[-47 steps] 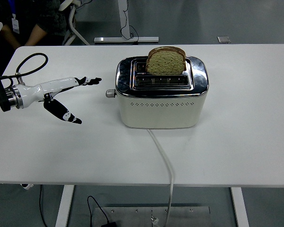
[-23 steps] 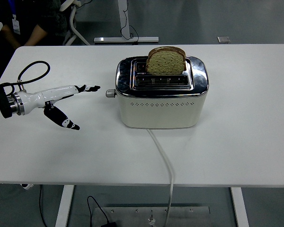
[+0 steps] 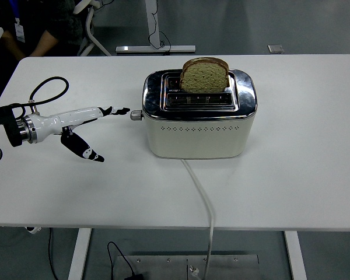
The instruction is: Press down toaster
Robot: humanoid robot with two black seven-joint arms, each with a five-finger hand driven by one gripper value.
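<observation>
Broadly, a white worktop (image 3: 291,175) fills most of the view, and on it, a little back of the middle, stands the toaster (image 3: 198,116). It is a cream-bodied toaster with a shiny chrome top, rounded corners and a row of small vent holes along its near face. Two long slots run across the top; a slice of bread (image 3: 205,74), brown-crusted with a greenish crumb, stands upright in the farther slot and sticks well out above the chrome. A small round lever knob (image 3: 136,115) juts from the toaster's left end, sitting high near the top edge. A white power cord (image 3: 203,198) runs from the base of the near face toward the worktop's near edge and drops over it.

The left hand (image 3: 87,125) reaches in from the left edge, white-shelled with black fingers (image 3: 115,110). Those fingers are spread open and hold nothing: the upper ones point straight at the knob, their tips just beside it but apart, while the thumb (image 3: 84,150) angles down toward the worktop. A black cable loop (image 3: 46,88) arcs behind the wrist.

At the top left corner, part of a seated person (image 3: 44,23) shows.
</observation>
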